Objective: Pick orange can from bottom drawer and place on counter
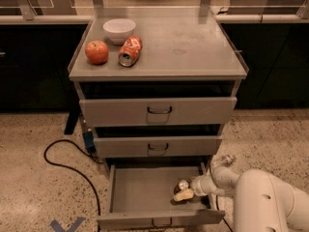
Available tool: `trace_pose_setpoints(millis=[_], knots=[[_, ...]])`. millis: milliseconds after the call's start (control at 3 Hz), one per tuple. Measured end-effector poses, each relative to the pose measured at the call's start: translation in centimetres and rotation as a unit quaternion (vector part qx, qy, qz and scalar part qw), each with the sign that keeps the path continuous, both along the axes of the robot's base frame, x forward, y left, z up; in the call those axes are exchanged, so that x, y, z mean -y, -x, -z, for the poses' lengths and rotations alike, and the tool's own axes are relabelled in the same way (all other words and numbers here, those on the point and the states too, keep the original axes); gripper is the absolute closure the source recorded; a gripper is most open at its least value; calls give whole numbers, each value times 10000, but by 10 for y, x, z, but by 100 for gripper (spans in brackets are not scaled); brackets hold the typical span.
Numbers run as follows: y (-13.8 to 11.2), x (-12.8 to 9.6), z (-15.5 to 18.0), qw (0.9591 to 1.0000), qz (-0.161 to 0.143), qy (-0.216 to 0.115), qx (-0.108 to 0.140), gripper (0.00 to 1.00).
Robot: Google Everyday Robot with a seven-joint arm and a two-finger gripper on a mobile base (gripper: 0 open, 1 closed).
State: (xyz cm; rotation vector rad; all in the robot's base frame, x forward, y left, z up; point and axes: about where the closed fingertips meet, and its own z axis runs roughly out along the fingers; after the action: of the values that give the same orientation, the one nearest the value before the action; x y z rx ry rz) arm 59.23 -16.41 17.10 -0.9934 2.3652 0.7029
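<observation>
The bottom drawer is pulled open at the foot of the grey cabinet. The orange can, small and dark with a silver top, stands in the drawer's right half, about midway front to back. My gripper reaches into the drawer from the right and is right at the can, on its front side, low over the drawer floor. My white arm fills the lower right. The counter is the grey cabinet top above.
On the counter's left stand a red apple, a white bowl and a dented orange-red can on its side. The top drawer and middle drawer are slightly open. A black cable lies on the floor at the left.
</observation>
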Motion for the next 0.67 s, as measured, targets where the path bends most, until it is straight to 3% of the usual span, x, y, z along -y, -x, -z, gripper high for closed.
trace_pose_setpoints(millis=[667], knots=[[0,0,0,10000,0,0,0,65]])
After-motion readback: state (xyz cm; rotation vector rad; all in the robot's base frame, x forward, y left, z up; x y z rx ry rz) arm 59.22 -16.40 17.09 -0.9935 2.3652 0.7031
